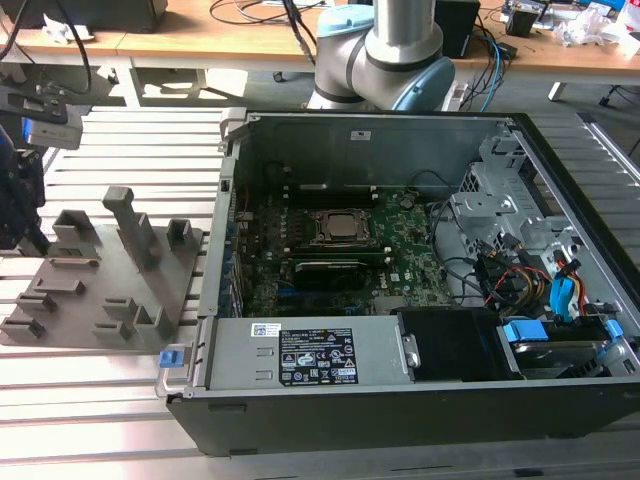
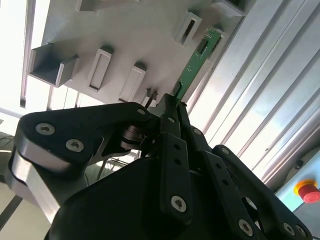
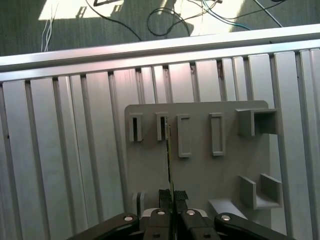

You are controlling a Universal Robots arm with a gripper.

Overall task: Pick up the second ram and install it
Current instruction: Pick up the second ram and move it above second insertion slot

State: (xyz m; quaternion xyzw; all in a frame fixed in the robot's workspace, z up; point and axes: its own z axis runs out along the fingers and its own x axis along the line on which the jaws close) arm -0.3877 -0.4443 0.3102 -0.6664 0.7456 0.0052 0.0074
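Note:
The second ram (image 2: 196, 61) is a thin green stick with a dark chip, and my gripper (image 2: 172, 102) is shut on one end of it. In the first wrist view the ram (image 3: 169, 157) shows edge-on, running from the gripper (image 3: 172, 196) out over the grey holder tray (image 3: 200, 175), near two of its narrow slots. I cannot tell whether the stick's far end touches the tray. In the exterior view the arm's dark head (image 1: 17, 195) hangs at the exterior view's left edge, beside the tray (image 1: 100, 285). The motherboard (image 1: 335, 250) lies inside the open computer case.
The case (image 1: 400, 400) stands on a ribbed aluminium table (image 1: 130, 150), to the exterior view's right of the tray. Drive bays and cables (image 1: 540, 280) fill its right side. The arm's base (image 1: 385, 55) rises behind the case. A red stop button (image 2: 307, 190) sits beyond the table.

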